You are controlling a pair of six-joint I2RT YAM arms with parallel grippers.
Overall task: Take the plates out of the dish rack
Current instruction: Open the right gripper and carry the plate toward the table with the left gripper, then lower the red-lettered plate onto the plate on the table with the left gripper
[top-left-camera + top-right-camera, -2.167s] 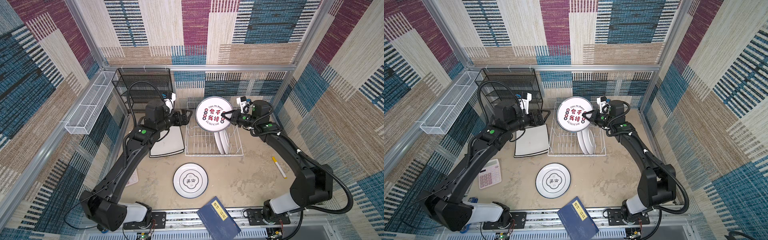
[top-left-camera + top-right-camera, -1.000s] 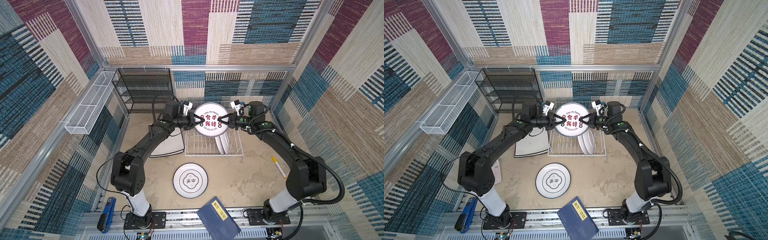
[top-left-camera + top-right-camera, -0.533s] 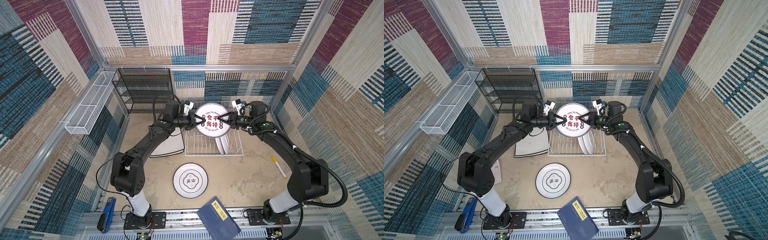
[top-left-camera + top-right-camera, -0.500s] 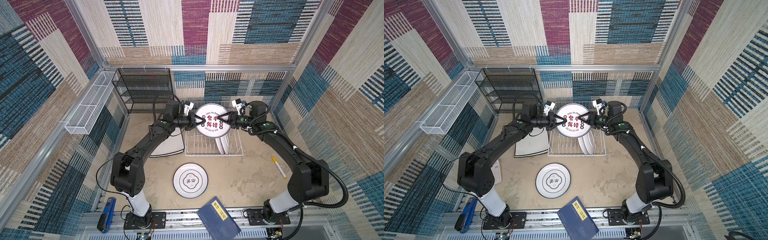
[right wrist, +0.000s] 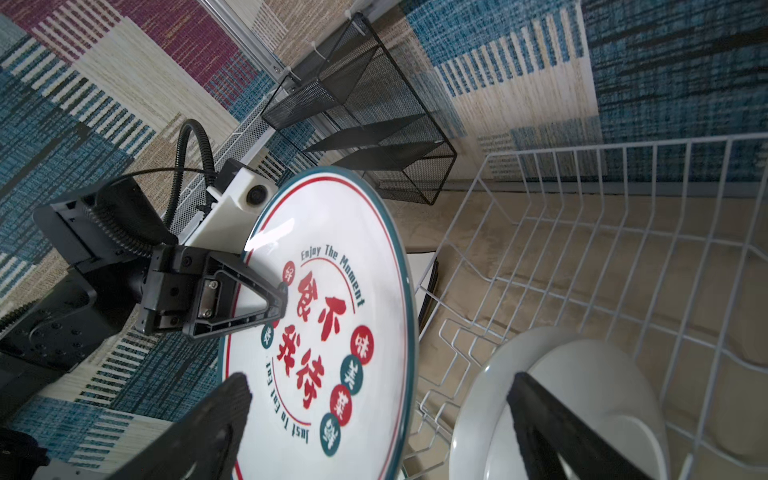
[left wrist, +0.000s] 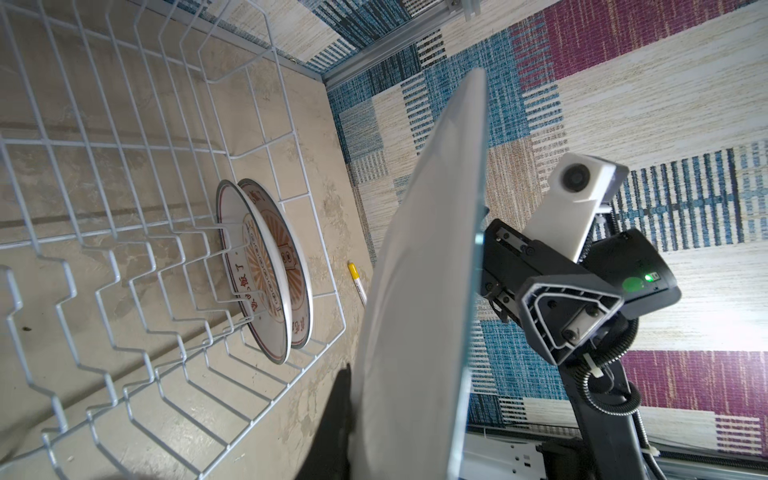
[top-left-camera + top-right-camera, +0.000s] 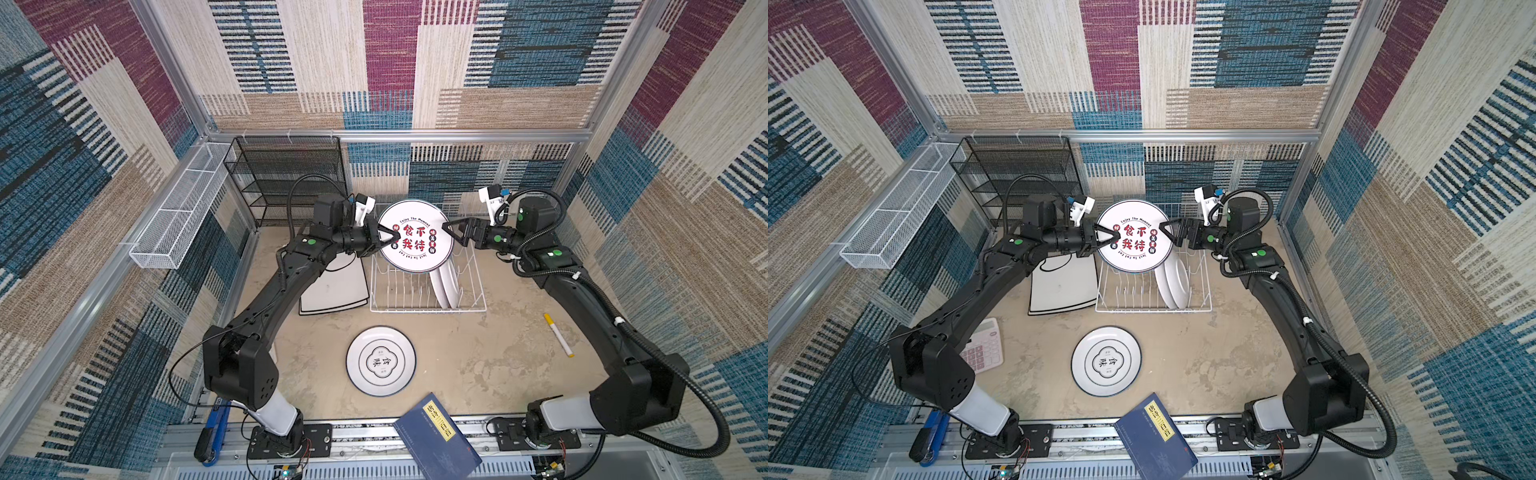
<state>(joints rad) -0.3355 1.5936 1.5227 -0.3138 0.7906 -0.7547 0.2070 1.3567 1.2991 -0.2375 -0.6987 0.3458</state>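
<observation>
Fingers of left gripper (image 7: 395, 237) clamped on the left rim of the red-printed round plate (image 7: 415, 237). Right gripper (image 7: 451, 235) fingers spread wide, straddling the right rim, no pinch. In both top views: blue book (image 7: 436, 436) at bottom edge. Blue-rimmed plate (image 7: 380, 360) flat on table (image 7: 478, 365), lower centre. Square plates (image 7: 332, 291) stacked flat just left of dish rack (image 7: 415, 309). Two upright plates (image 7: 446, 286) stand in rack's right end. Gripped plate held over rack's far half, printed face toward the camera, centre frame.
</observation>
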